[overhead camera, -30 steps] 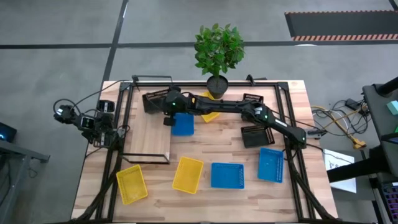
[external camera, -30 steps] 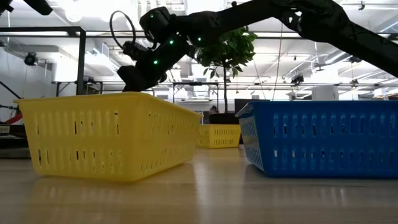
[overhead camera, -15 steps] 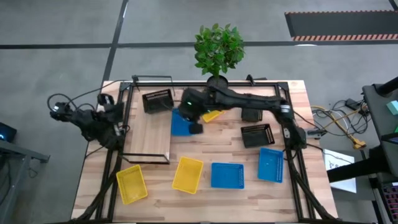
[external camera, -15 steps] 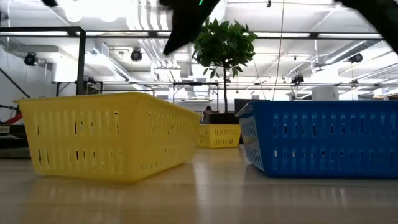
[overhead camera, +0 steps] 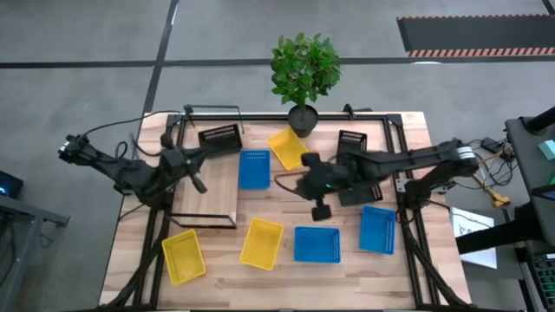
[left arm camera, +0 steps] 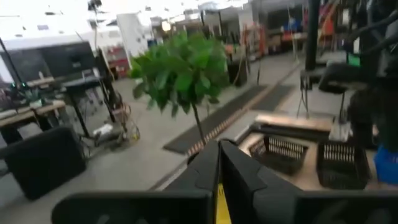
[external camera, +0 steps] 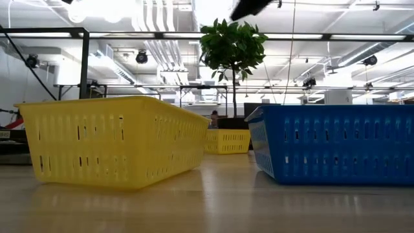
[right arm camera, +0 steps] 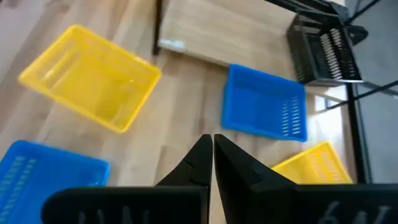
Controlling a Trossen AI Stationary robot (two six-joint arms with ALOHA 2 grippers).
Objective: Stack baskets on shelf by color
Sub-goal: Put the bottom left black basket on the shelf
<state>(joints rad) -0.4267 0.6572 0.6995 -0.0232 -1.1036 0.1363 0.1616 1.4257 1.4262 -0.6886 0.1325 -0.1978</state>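
Both grippers are shut and hold nothing. My left gripper [overhead camera: 199, 184] hovers over the shelf [overhead camera: 208, 195], a light wooden board at the table's left. My right gripper [overhead camera: 320, 211] hangs over the bare table middle. Flat on the table rest a blue basket [overhead camera: 254, 169] beside the shelf's right edge, a yellow basket [overhead camera: 288, 147] and a black basket [overhead camera: 219, 137] [overhead camera: 351, 140] at the far side; another black basket sits on the shelf's far end. A third black basket [overhead camera: 360, 189] lies partly under my right arm. Near the front lie two yellow baskets [overhead camera: 184, 256] [overhead camera: 262, 243] and two blue ones [overhead camera: 316, 244] [overhead camera: 377, 228].
A potted plant [overhead camera: 303, 74] stands at the table's far edge. A black metal frame [overhead camera: 173, 156] runs around the tabletop. In the low view a yellow basket [external camera: 116, 139] and a blue basket [external camera: 336, 145] fill the foreground. Cables [overhead camera: 486, 173] lie to the right of the table.
My right gripper has swung from beside the blue basket at the shelf's right edge toward the table's middle and near side, leaving that basket on the table. My left arm has reached from the table's left edge in over the shelf.
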